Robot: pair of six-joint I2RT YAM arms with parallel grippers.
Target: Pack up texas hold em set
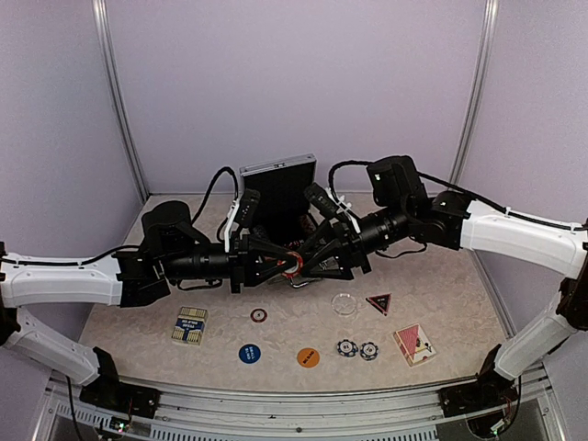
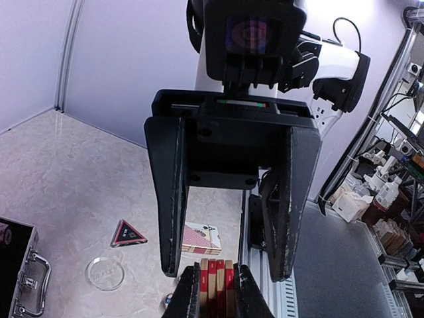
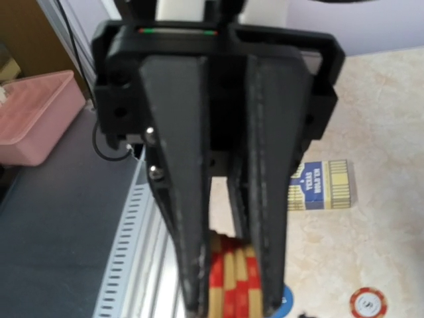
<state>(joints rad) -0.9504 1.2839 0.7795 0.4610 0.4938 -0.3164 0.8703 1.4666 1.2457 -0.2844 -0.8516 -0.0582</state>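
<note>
Pinching one stack of red-striped chips [image 2: 215, 291] above the worktop [image 1: 459, 294], the left tool [image 3: 232, 301] is squeezing it while the right tool [image 2: 226, 268] is standing spread around it. Two card decks [image 1: 189, 324], three discs [image 1: 249, 353], one triangle [image 1: 378, 302] and three loose chips [image 1: 346, 347] are lying below; one briefcase [image 1: 278, 188] is standing open behind.

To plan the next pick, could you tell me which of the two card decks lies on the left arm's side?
The blue-and-gold boxed card deck; the red-backed card deck lies on the opposite side, near the dark triangle.
</note>
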